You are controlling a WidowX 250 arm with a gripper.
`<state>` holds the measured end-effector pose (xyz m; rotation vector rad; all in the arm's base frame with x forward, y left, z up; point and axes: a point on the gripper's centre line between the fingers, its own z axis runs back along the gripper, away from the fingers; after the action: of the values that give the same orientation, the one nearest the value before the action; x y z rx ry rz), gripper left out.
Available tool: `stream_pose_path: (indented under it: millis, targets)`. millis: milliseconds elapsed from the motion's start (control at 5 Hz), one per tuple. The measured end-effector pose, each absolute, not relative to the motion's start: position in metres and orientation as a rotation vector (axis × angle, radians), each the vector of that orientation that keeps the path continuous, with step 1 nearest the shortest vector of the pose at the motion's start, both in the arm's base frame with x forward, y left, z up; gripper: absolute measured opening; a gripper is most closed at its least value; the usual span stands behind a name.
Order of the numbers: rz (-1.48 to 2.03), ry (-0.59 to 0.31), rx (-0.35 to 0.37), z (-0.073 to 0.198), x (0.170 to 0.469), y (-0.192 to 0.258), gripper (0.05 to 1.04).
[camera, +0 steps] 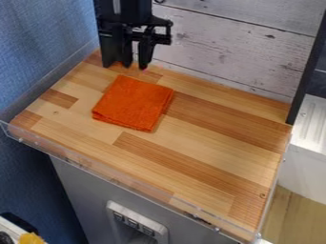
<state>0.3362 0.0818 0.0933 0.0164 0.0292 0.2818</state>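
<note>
From where I stand: 1 folded orange cloth lies on wooden countertop, just this side of black gripper; nearly square, no clear long axis. Gripper opening I cannot tell; nothing seen held.

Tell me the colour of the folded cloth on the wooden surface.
The folded cloth is plain orange, as the camera view shows.

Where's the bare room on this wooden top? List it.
The widest patch of wooden top lies between the orange cloth, the black post and the clear front rim. A smaller one separates the cloth from the blue wall. It's crowded behind the cloth, where the claw hangs near the plank wall.
</note>
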Motion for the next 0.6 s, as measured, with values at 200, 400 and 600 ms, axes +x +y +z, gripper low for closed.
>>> stream_pose_path:
  millis: [200,400,600]
  targets:
    - [0.279,0.014,0.006,0.081,0.343,0.082,0.147]
    - [0.283,0.011,-0.003,0.067,0.345,0.086,0.064]
    - [0.293,0.005,-0.010,0.052,0.349,0.089,0.059]
